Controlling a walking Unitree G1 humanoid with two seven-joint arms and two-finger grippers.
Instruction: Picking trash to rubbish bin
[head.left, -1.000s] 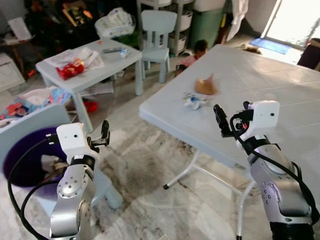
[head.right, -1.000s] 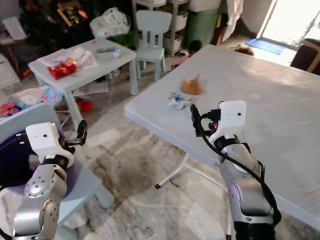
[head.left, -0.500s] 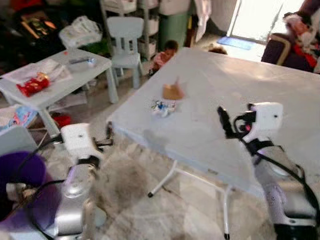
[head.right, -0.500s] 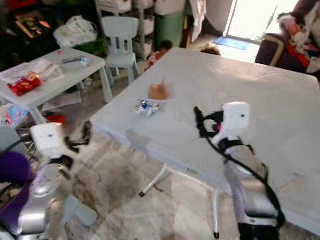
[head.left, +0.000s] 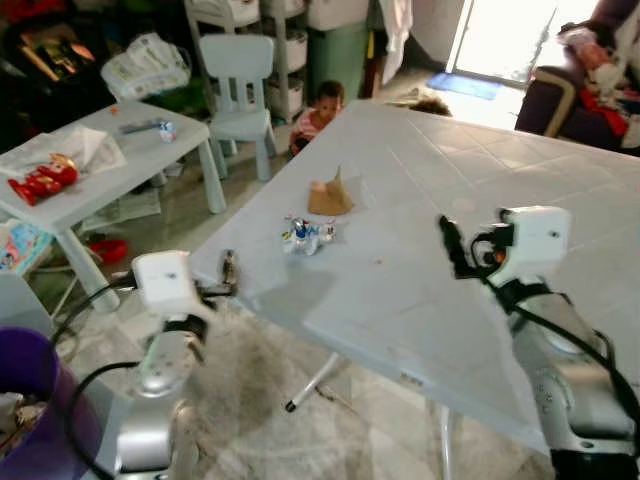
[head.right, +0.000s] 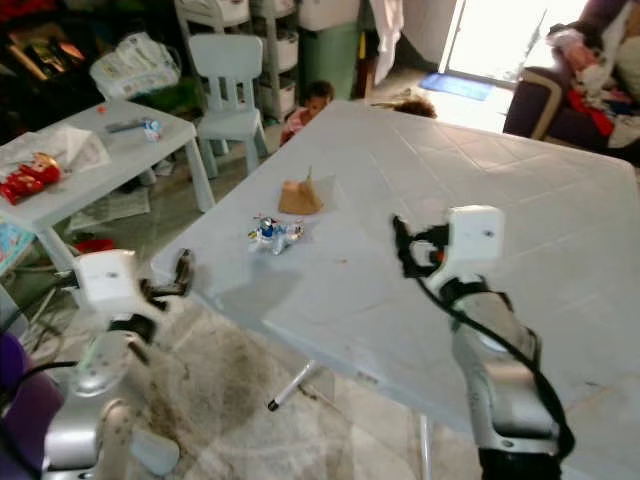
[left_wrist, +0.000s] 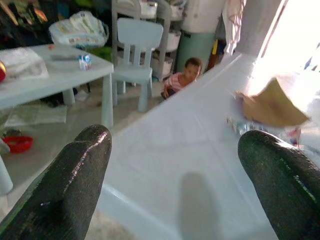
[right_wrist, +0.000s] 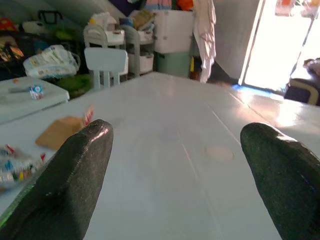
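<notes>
A crumpled white, blue and red wrapper (head.left: 305, 235) lies near the corner of the big white table (head.left: 480, 170). A torn brown paper piece (head.left: 328, 197) sits just behind it. My left gripper (head.left: 229, 270) hovers at the table's near corner, open and holding nothing. The left wrist view looks across the tabletop to the brown paper (left_wrist: 272, 102) and the wrapper (left_wrist: 245, 127). My right gripper (head.left: 447, 240) is raised over the table, to the right of the wrapper, open and holding nothing. A purple bin (head.left: 40, 380) stands at my lower left.
A small white table (head.left: 110, 160) with a red packet (head.left: 40, 180) stands to the left, with a pale child's chair (head.left: 237, 70) behind it. A child (head.left: 320, 105) crouches beyond the big table. A pile of clothes lies on a sofa (head.left: 600, 60) at the far right.
The camera has swung right and closer to the big table, so the bin slid to the picture's lower left. My left gripper now sits at the table corner. Both grippers stay open.
</notes>
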